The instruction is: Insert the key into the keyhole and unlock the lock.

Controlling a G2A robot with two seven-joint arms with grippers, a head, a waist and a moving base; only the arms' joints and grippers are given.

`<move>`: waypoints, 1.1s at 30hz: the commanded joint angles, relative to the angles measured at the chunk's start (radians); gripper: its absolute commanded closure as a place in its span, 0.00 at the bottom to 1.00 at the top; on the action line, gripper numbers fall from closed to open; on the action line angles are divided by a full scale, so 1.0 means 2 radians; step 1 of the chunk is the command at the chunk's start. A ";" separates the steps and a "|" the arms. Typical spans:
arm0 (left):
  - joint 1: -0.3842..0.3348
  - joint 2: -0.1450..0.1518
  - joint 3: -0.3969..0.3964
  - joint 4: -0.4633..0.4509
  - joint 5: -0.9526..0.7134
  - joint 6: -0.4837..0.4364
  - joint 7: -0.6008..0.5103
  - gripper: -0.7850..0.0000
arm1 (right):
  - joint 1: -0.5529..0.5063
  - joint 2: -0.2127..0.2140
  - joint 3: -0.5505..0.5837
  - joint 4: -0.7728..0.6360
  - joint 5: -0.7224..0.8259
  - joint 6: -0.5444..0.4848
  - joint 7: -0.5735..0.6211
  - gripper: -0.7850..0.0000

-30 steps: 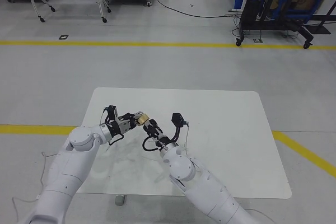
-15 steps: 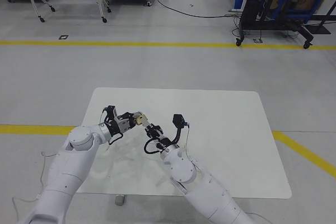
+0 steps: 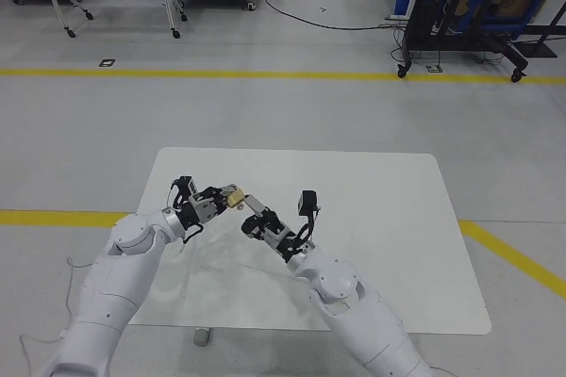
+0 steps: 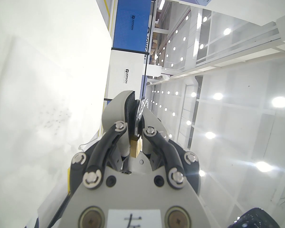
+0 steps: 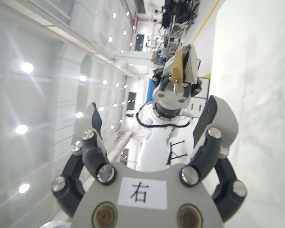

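Observation:
My left gripper [image 3: 228, 199] is shut on a brass padlock [image 3: 235, 197], held above the left part of the white table [image 3: 387, 236]. In the left wrist view the lock's brass body [image 4: 135, 147] sits between the fingers, with its silver shackle [image 4: 140, 106] clamped near the tips of my left gripper [image 4: 138, 103]. My right gripper [image 5: 152, 117] stands open with nothing between its fingers, a short way from the padlock [image 5: 178, 68] and pointing at it. A small silver piece [image 5: 175, 87] sticks out of the lock's end facing it. From above, my right gripper [image 3: 249, 216] sits just right of the lock.
The white table's right half [image 3: 396, 273] is bare. A yellow floor line [image 3: 509, 254] runs past both sides of the table. Carts and stands [image 3: 462, 38] are far behind it.
My right arm has swung its elbow to the right and its gripper has turned and eased back from the padlock. The left gripper with the lock has stayed in about the same place.

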 commanded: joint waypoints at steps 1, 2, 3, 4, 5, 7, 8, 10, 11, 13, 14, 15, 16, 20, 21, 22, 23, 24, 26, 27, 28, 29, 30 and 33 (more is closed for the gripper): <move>0.002 0.000 -0.002 -0.001 -0.004 -0.005 -0.003 1.00 | 0.008 0.002 0.010 0.013 0.039 0.016 0.049 0.45; 0.003 0.000 -0.003 -0.001 -0.008 -0.007 -0.005 1.00 | 0.015 0.002 0.014 0.022 0.056 0.024 0.066 0.51; 0.004 0.000 -0.004 -0.001 -0.012 -0.009 -0.007 1.00 | 0.025 0.002 0.018 0.037 0.079 0.032 0.084 0.51; 0.004 0.000 -0.005 -0.001 -0.015 -0.011 -0.011 1.00 | 0.029 0.001 0.018 0.044 0.089 0.035 0.093 0.54; 0.005 0.000 -0.006 -0.001 -0.020 -0.012 -0.017 1.00 | 0.036 0.001 0.018 0.055 0.103 0.037 0.107 0.55; 0.005 0.000 -0.008 0.001 -0.024 -0.013 -0.022 1.00 | 0.049 -0.001 0.019 0.077 0.129 0.039 0.129 0.59; 0.006 0.000 -0.009 0.003 -0.030 -0.009 -0.027 1.00 | 0.054 -0.001 0.018 0.086 0.133 0.039 0.134 0.60; 0.004 0.000 -0.009 0.006 -0.033 -0.007 -0.032 1.00 | 0.062 -0.003 0.014 0.099 0.142 0.039 0.141 0.62; 0.003 -0.001 -0.010 0.007 -0.033 -0.007 -0.034 1.00 | 0.065 -0.003 0.013 0.103 0.147 0.041 0.145 0.62; 0.002 -0.001 -0.009 0.009 -0.034 -0.006 -0.037 1.00 | 0.071 -0.004 0.011 0.114 0.157 0.044 0.150 0.64; 0.001 -0.001 -0.009 0.010 -0.034 -0.005 -0.038 1.00 | 0.074 -0.005 0.010 0.118 0.161 0.044 0.152 0.65; 0.001 -0.001 -0.008 0.011 -0.034 -0.006 -0.039 1.00 | 0.076 -0.006 0.008 0.122 0.165 0.046 0.157 0.65; 0.001 -0.001 -0.008 0.011 -0.034 -0.007 -0.040 1.00 | 0.079 -0.006 0.007 0.126 0.170 0.047 0.162 0.65; 0.000 -0.002 -0.007 0.013 -0.034 -0.009 -0.042 1.00 | 0.089 -0.008 0.003 0.142 0.181 0.045 0.174 0.67; 0.000 -0.002 -0.007 0.013 -0.034 -0.009 -0.043 1.00 | 0.090 -0.008 0.002 0.145 0.182 0.043 0.174 0.67; -0.001 -0.002 -0.007 0.013 -0.034 -0.008 -0.045 1.00 | 0.092 -0.009 0.000 0.147 0.183 0.041 0.173 0.68; -0.001 -0.002 -0.006 0.014 -0.037 -0.004 -0.050 1.00 | 0.093 -0.009 -0.001 0.150 0.183 0.041 0.173 0.69; -0.002 -0.002 -0.006 0.015 -0.039 -0.003 -0.054 1.00 | 0.095 -0.010 -0.002 0.154 0.184 0.041 0.172 0.78; -0.003 -0.002 -0.005 0.016 -0.038 -0.002 -0.058 1.00 | 0.100 -0.011 -0.004 0.161 0.188 0.043 0.174 0.83; -0.004 -0.002 -0.005 0.017 -0.038 -0.001 -0.060 1.00 | 0.102 -0.012 -0.005 0.165 0.190 0.043 0.175 0.90; -0.005 -0.002 -0.005 0.018 -0.038 -0.002 -0.060 1.00 | 0.104 -0.012 -0.006 0.168 0.192 0.042 0.175 0.95; -0.005 -0.002 -0.005 0.018 -0.037 -0.002 -0.061 1.00 | 0.106 -0.013 -0.007 0.170 0.194 0.041 0.176 0.96; -0.006 -0.002 -0.005 0.019 -0.038 -0.001 -0.062 1.00 | 0.107 -0.013 -0.008 0.173 0.196 0.040 0.176 1.00; -0.006 -0.003 -0.004 0.020 -0.038 -0.003 -0.063 1.00 | 0.109 -0.014 -0.009 0.178 0.201 0.036 0.177 1.00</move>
